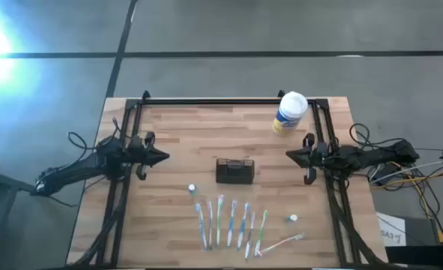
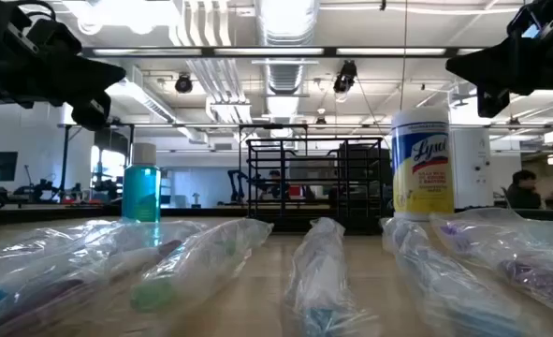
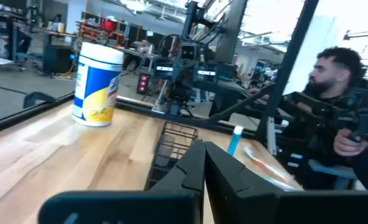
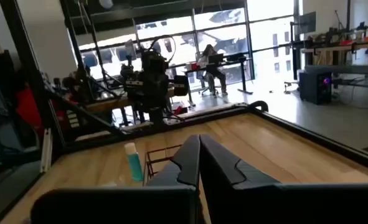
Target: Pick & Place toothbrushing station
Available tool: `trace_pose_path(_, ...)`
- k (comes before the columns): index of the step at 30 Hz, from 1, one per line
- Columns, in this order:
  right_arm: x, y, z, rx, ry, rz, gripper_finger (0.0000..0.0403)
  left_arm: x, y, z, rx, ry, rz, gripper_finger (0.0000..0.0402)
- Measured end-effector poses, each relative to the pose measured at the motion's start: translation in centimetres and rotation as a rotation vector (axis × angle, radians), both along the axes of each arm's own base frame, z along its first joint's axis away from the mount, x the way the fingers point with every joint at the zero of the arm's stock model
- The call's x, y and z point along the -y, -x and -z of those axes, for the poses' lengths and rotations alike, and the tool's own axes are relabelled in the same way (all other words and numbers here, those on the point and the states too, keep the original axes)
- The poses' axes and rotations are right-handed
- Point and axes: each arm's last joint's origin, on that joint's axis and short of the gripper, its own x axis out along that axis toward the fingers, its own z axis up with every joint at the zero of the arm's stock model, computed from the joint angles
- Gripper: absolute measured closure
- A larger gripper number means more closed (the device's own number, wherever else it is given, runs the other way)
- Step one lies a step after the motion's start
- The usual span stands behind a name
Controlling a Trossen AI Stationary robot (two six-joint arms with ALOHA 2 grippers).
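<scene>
At the middle of the counter [image 1: 176, 142], the toothbrushing station [image 1: 234, 171] is seen standing upright, between the two arms and apart from both. The left end effector [image 1: 163, 157] and the right end effector [image 1: 290, 154] are each held with fingers pressed together, pinching nothing. A row of wrapped toothbrushes [image 1: 228, 222] is laid nearer the front edge; a white canister [image 1: 289, 112] is placed toward the back.

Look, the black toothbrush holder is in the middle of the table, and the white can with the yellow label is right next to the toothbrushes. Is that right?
Not quite. The black holder is in the middle, but the white can stands at the table's far edge, near the right arm's side, away from the toothbrushes, which lie along the near edge. The high view shows it.
</scene>
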Motion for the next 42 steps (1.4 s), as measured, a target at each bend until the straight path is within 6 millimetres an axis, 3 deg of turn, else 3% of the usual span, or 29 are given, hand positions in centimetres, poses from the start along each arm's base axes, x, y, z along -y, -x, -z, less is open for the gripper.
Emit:
trace_pose_path(13,0.0,-0.1,0.1,-0.042,0.165,0.020,0.0394,-0.2,-0.5,0.8,-0.087,-0.036,-0.019,0.0392)
trace_pose_path(29,0.0,-0.1,0.3,-0.058,0.142,0.014,0.0394,-0.2,-0.5,-0.5,0.026,-0.005,-0.018,0.0392)
trace_pose_path(42,0.0,-0.1,0.3,-0.057,0.148,0.016,0.0394,-0.1,-0.1,-4.9,0.127,-0.113,-0.023,0.0392)
